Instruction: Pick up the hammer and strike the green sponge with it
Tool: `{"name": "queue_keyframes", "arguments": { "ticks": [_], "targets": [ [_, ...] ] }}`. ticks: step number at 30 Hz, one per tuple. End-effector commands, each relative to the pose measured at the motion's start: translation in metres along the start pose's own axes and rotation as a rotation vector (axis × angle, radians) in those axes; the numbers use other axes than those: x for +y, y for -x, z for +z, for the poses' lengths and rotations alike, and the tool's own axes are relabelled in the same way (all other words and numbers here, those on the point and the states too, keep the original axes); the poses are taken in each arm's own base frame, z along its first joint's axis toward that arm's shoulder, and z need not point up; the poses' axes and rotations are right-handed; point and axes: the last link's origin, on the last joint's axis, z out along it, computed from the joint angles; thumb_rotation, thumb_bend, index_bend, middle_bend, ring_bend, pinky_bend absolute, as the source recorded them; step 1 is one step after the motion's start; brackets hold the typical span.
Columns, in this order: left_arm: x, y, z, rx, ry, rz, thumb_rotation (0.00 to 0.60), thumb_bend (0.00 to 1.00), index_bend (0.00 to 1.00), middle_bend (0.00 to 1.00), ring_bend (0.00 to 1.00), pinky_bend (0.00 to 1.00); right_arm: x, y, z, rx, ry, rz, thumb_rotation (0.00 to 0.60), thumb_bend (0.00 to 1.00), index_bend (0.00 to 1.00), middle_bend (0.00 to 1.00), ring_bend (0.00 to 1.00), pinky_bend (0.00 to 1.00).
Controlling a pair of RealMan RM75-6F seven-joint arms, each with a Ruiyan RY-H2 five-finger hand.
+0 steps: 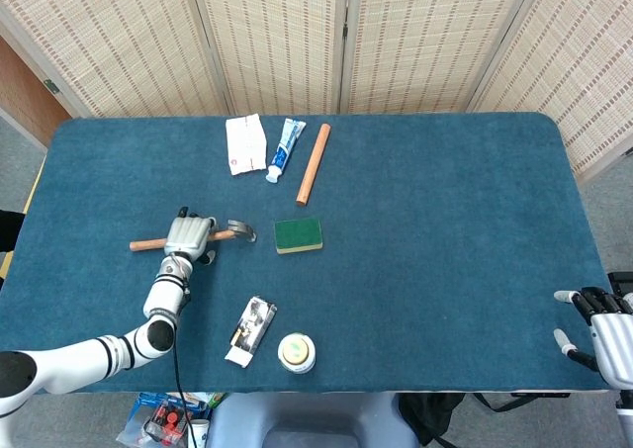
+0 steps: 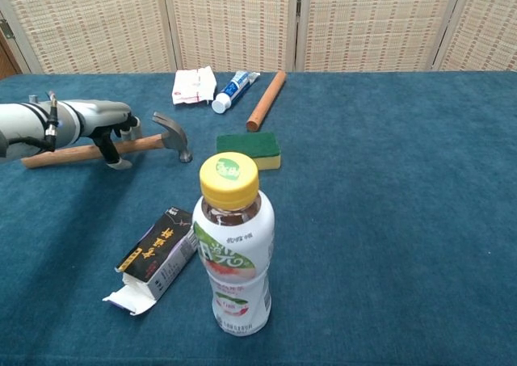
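Wooden-handled claw hammer (image 2: 109,146) lies on the blue bench (image 1: 445,221), my left hand (image 1: 188,237) curled around its handle. If the hold is loose, lifting may twist the heavy head down, missing the green sponge (image 1: 298,235).

**Woven screens behind a blue tabletop**

A dark blue felt-covered tabletop (image 1: 435,230) with rounded corners fills the scene. Behind it stands a folding screen of beige woven panels (image 1: 277,43) in pale wooden frames, spanning the full width. At far left a strip of reddish-brown wall (image 1: 22,100) shows above grey floor (image 1: 14,161). Light is even and soft
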Motion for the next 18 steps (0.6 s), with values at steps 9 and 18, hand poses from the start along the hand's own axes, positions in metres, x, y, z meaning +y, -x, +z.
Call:
{"name": "queue_keyframes", "arguments": {
  "ticks": [9, 18],
  "targets": [
    [0.0083, -0.0009, 0.003, -0.009, 0.006, 0.003, 0.6, 0.4, 0.35, 0.39, 0.22, 0.0, 0.002, 0.0, -0.0003, -0.001, 0.008, -0.001, 0.6, 0.26, 0.33, 0.37, 0.23, 0.26],
    [0.0114, 0.0, -0.0001, -0.033, 0.015, 0.03, 0.6, 0.49, 0.33, 0.39, 0.22, 0.0, 0.004, 0.0006, -0.0006, -0.002, 0.012, 0.003, 0.6, 0.26, 0.33, 0.37, 0.23, 0.26]
  ]
}}
